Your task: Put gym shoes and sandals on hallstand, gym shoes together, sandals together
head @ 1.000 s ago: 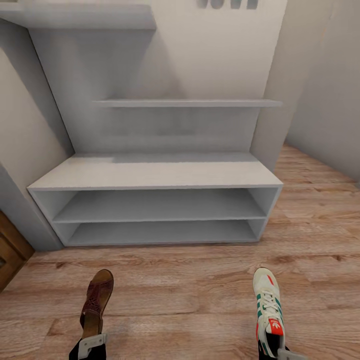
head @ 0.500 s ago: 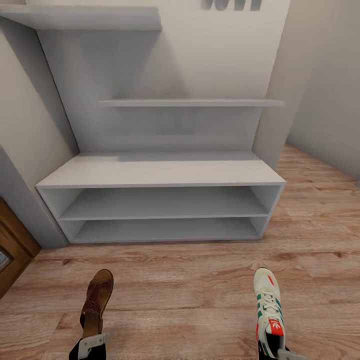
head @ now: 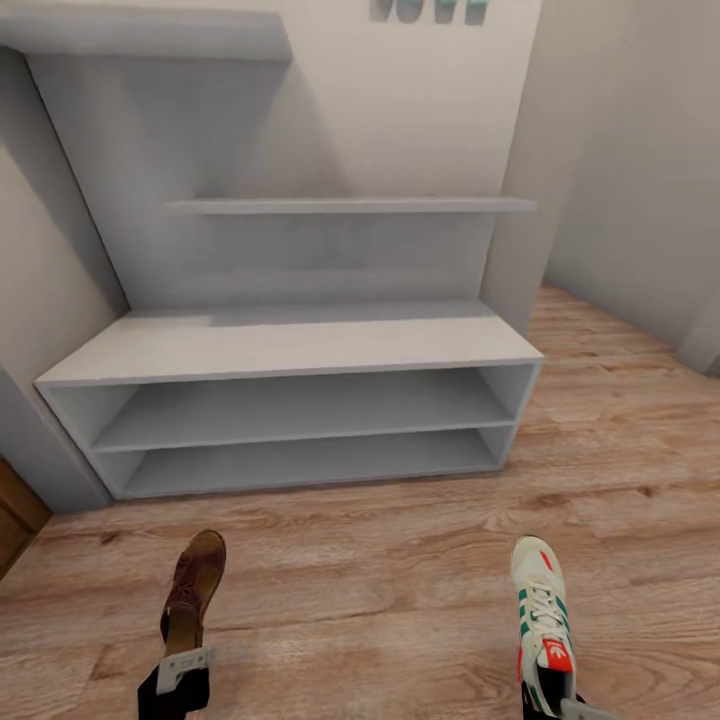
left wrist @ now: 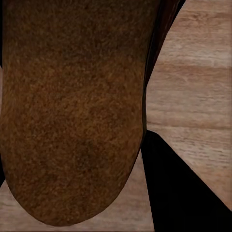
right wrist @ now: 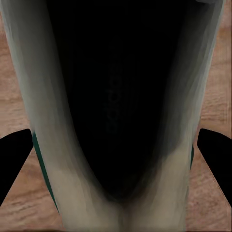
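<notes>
The pale-grey hallstand stands ahead against the wall, and its bench top, two long slots and upper shelves hold nothing. My left gripper is shut on the heel of a brown sandal, held toe forward above the corridor floor. The sandal sits close before the left wrist camera, with a black finger beside it. My right gripper is shut on the heel of a white gym shoe with green stripes. The right wrist view looks into the shoe's dark opening. The other sandal and gym shoe are out of view.
A brown wooden door shows at the left edge beside the hallstand. A white wall corner rises just right of the unit, and plank floor runs on past it to the right. Teal hooks hang on the wall at the top.
The whole picture has shifted, so the camera has moved; the hallstand now sits further left in view. Both grippers still hold their shoes the same way.
</notes>
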Robot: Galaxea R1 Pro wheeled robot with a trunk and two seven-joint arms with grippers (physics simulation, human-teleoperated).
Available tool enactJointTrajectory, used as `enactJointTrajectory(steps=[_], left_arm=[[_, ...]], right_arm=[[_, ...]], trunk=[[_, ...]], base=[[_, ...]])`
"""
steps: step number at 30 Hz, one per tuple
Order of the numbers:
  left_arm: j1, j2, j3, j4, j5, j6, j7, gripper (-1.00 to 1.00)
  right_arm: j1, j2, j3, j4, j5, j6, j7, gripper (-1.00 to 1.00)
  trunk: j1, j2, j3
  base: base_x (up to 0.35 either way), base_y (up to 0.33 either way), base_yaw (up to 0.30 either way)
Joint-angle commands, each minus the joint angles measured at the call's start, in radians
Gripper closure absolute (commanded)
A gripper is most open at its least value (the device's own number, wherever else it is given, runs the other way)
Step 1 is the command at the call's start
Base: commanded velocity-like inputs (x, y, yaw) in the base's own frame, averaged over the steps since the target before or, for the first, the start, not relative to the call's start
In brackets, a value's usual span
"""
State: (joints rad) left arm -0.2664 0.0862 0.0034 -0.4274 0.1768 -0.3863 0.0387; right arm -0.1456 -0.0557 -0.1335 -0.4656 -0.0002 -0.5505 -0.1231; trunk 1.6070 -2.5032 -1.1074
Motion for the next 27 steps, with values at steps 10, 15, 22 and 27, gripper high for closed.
enactJointTrajectory(steps=[10, 15, 22, 27], left_arm=[[-0.230, 0.007, -0.002, -0.006, -0.002, 0.315, 0.102, 1.00], [-0.380, 0.010, -0.004, -0.003, -0.006, 0.471, 0.147, 1.00], [-0.496, 0.018, -0.007, -0.007, -0.006, 0.530, 0.295, 1.00], [-0.497, 0.026, -0.007, -0.009, -0.006, 0.532, 0.293, 1.00]], right_arm=[[-0.001, -0.009, -0.001, 0.001, 0.000, -0.003, -0.001, 1.00], [-0.001, -0.023, -0.001, -0.001, -0.002, -0.003, -0.002, 1.00], [-0.001, -0.029, -0.003, -0.003, -0.003, -0.002, -0.002, 1.00], [-0.001, -0.029, -0.002, -0.004, -0.003, -0.002, -0.001, 1.00]], trunk=[[0.000, 0.000, -0.001], [0.000, 0.000, -0.001], [0.000, 0.000, -0.001], [0.000, 0.000, -0.001]], base=[[0.000, 0.000, -0.067], [0.000, 0.000, -0.004], [0.000, 0.000, 0.000], [0.026, 0.086, 0.000]])
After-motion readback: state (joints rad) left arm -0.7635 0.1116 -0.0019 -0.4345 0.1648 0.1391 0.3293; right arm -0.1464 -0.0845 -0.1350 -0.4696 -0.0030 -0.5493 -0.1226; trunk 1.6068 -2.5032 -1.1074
